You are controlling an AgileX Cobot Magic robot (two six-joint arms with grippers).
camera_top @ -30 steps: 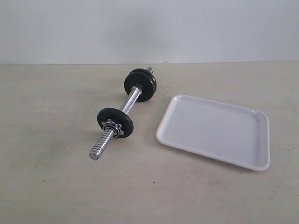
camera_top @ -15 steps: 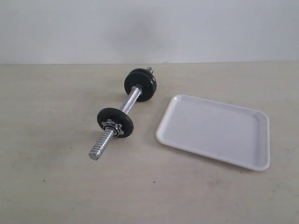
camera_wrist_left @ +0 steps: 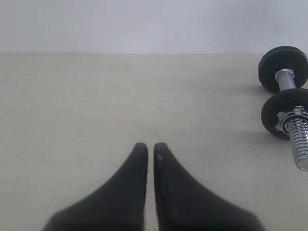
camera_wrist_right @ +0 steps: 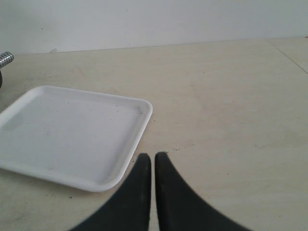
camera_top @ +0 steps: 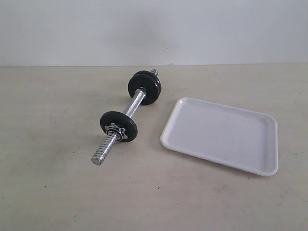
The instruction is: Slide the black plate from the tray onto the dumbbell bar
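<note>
black plate (camera_top: 119, 124) on dumbbell bar (camera_top: 133, 103) (by collar nut (camera_top: 115, 131)) | tray (camera_top: 219, 132) beside, apart | left gripper (camera_wrist_left: 150, 145), right gripper (camera_wrist_right: 153, 156) clenched, empty

We find the dumbbell bar (camera_top: 131, 108) lying on the counter (camera_top: 57, 192), left of centre, running from its near-left end to its far-right end. Two discs sit on it: the far disc (camera_top: 144, 88) close to the far end, and the near disc (camera_top: 119, 126) about midway along, with a collar nut (camera_top: 117, 131) touching its near side. The tray (camera_top: 216, 130) rests flat on the counter to the right of the bar, near it but apart.
</note>
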